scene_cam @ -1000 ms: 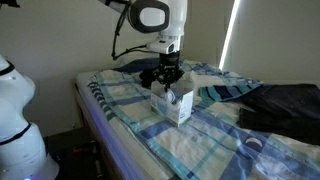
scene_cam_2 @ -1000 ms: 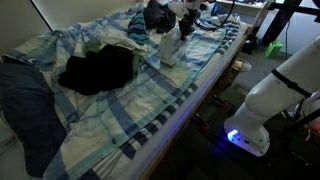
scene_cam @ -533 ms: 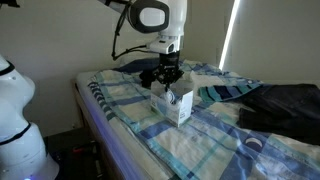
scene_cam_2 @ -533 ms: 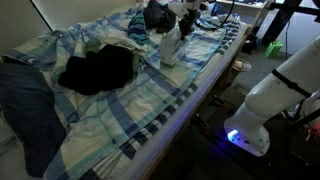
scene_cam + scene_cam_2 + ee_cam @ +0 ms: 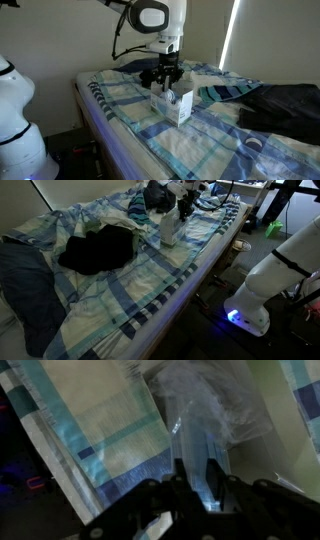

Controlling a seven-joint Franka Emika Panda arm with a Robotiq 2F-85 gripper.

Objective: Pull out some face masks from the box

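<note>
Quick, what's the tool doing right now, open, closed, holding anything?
The tool is partly open and closing, not yet gripping the face masks, just above the box.

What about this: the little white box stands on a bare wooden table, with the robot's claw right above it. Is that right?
Not quite. The box stands on a blue-white plaid bedsheet, not a wooden table, as both exterior views show. The gripper is indeed right above it, and the wrist view shows the face masks between its fingers.

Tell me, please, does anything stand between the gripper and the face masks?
Nothing visible does: the gripper hangs right over the box, and in the wrist view the face masks reach in between its jaws.
</note>
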